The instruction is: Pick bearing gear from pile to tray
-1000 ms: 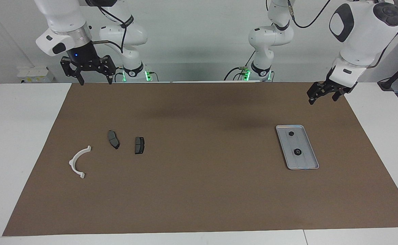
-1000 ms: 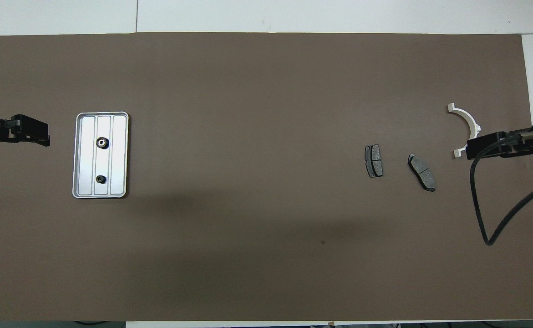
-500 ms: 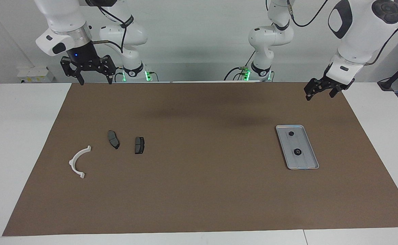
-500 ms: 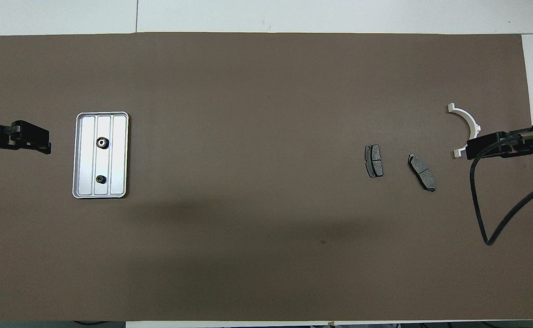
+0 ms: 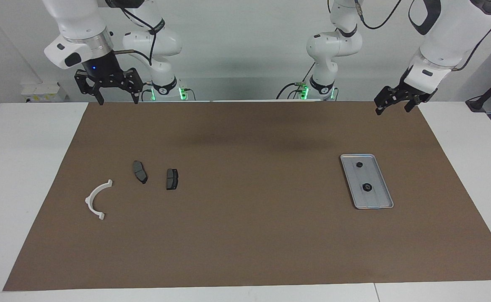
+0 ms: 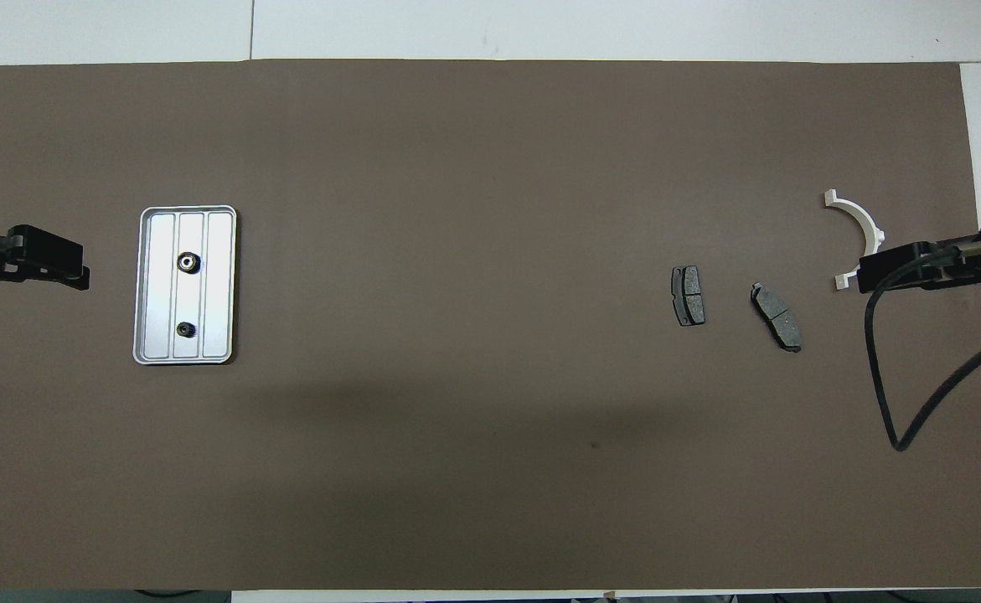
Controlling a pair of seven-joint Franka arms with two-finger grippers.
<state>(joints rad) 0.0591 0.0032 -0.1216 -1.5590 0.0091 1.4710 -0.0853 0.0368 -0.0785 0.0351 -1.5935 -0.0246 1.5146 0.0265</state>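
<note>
The silver tray (image 5: pixel 378 198) lies on the brown mat toward the left arm's end; it also shows in the overhead view (image 6: pixel 219 289). Two small black round pieces (image 5: pixel 359 165) (image 5: pixel 367 187) lie in it, also seen from overhead (image 6: pixel 188 262) (image 6: pixel 183 330). The pile lies toward the right arm's end: a white half-ring bracket (image 5: pixel 96 199) (image 6: pixel 859 224) and two dark brake pads (image 5: pixel 140 171) (image 5: pixel 172 178). My left gripper (image 5: pixel 392 108) (image 6: pixel 80 272) is open and empty, raised over the mat's end. My right gripper (image 5: pixel 118 100) (image 6: pixel 863 276) is open and empty, raised and waiting.
The brown mat (image 5: pixel 249 235) covers most of the white table. A black cable (image 6: pixel 900 402) hangs from the right arm over the mat's end. Both arm bases stand at the table's edge nearest the robots.
My left gripper has risen and drawn back toward the robots, away from the tray. The right arm and all the parts have not moved.
</note>
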